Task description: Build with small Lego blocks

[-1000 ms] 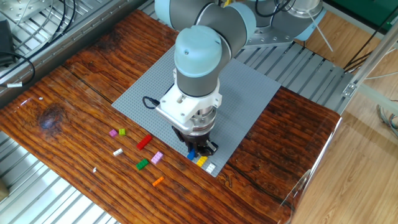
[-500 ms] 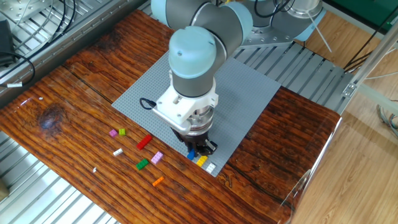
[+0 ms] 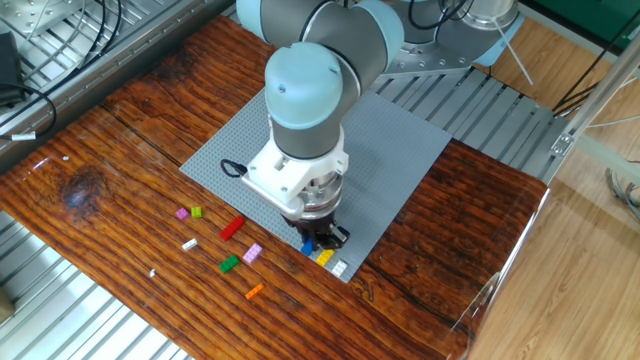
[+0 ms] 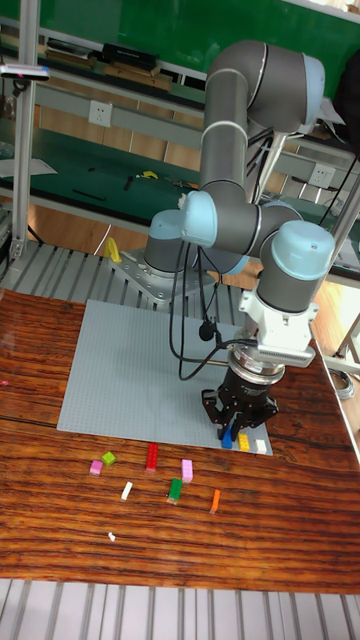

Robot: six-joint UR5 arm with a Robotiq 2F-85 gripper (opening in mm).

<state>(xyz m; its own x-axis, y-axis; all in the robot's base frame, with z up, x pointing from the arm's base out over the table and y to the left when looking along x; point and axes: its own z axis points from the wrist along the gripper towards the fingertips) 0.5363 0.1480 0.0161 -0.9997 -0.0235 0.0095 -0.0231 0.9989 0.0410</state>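
Note:
My gripper (image 3: 316,238) (image 4: 238,424) points down at the near right corner of the grey baseplate (image 3: 400,150) (image 4: 120,360). Its fingers are closed around a blue brick (image 3: 308,248) (image 4: 228,438) that sits on the plate. A yellow brick (image 3: 324,258) (image 4: 243,441) and a white brick (image 3: 339,268) (image 4: 261,446) stand in a row right beside it. Loose on the wood in front lie a red brick (image 3: 232,228), a green brick (image 3: 229,264), an orange brick (image 3: 254,291), a pink brick (image 3: 252,253), a magenta brick (image 3: 181,213), a lime brick (image 3: 197,212) and a small white brick (image 3: 189,244).
The arm's big wrist joint (image 3: 305,95) hangs over the middle of the plate and hides part of it. A black cable loop (image 3: 235,166) sticks out on its left. Metal rails (image 3: 60,310) border the wooden table's near edge.
The wrist and upper arm have shifted slightly left. The fingertips and the blue brick stay in the same spot. The loose bricks have not moved.

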